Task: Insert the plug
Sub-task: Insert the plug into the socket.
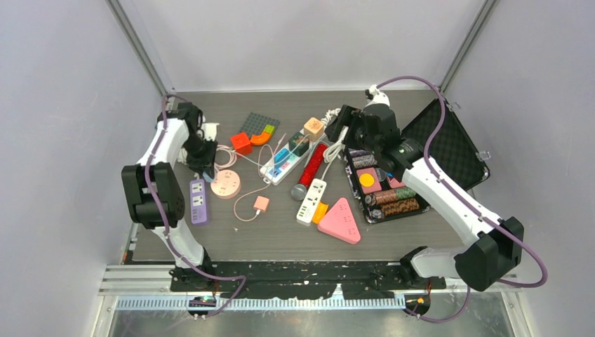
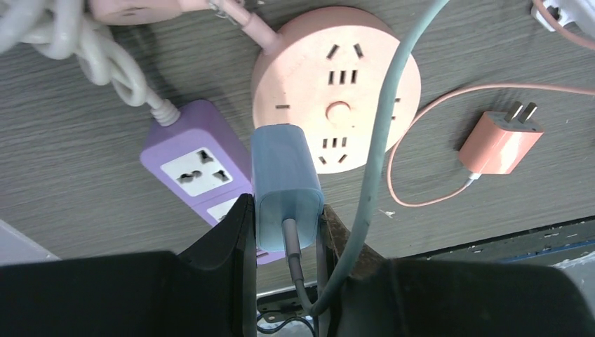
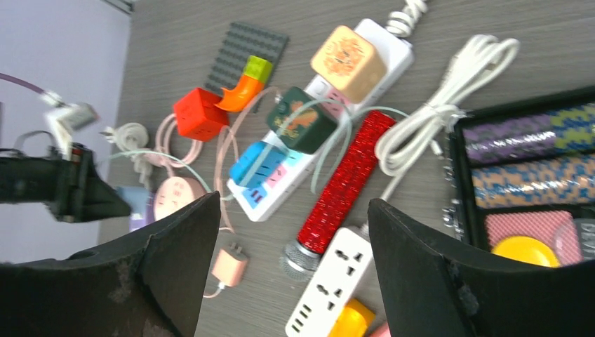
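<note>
A light blue plug (image 2: 284,175) with a pale teal cable (image 2: 382,140) sits between my left gripper's (image 2: 284,205) jaws, which are shut on its sides. It hangs above the table, over the gap between a purple power strip (image 2: 200,168) and a round pink socket (image 2: 337,84). From above, the left gripper (image 1: 208,168) is near the table's left side, just behind the purple strip (image 1: 198,201) and the pink socket (image 1: 225,184). My right gripper (image 3: 291,203) is open and holds nothing. It hovers at the back middle (image 1: 337,123).
A pink charger (image 2: 499,142) on a thin cord lies right of the round socket. Mid-table are a white strip with cube plugs (image 1: 284,158), a red glitter microphone (image 1: 312,168), a second white strip (image 1: 311,200) and a pink triangle (image 1: 342,221). An open black case (image 1: 449,151) stands right.
</note>
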Controlling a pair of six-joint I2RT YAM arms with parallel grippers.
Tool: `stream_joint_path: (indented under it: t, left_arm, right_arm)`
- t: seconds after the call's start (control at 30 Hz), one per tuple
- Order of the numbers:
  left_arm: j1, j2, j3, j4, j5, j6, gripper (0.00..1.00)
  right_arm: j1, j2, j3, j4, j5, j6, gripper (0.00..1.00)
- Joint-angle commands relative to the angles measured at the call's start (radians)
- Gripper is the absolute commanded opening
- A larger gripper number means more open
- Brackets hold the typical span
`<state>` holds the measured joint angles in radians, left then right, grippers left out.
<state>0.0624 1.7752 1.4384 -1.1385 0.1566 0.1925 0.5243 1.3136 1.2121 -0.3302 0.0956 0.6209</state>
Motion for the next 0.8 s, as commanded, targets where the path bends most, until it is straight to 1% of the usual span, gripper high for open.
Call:
stream_joint_path:
  t: [0.0,0.07,0.3,0.53,0.77]
  left_arm:
    - [0.034,0.046,0.1,-0.049,-0.014,0.023,0.0]
    - [0.034,0.076,0.118,-0.067,-0.013,0.024,0.0]
    - [0.033,0.091,0.111,-0.073,0.059,0.015,0.0]
    - [0.033,0.11,0.124,-0.083,0.068,0.002,0.0]
    - [0.033,0.144,0.118,-0.071,0.074,-0.004,0.0]
  right_arm:
    - [-0.014,-0.066,-0.042,-0.015,0.069,-0.074,0.81]
    - [-0.016,-0.062,-0.044,-0.021,0.07,-0.073,0.81]
    - [-0.018,-0.032,-0.037,-0.034,0.046,-0.05,0.81]
    - [-0.017,0.002,-0.017,-0.055,0.036,-0.031,0.79]
    - [-0.018,-0.002,-0.019,-0.07,0.081,-0.023,0.79]
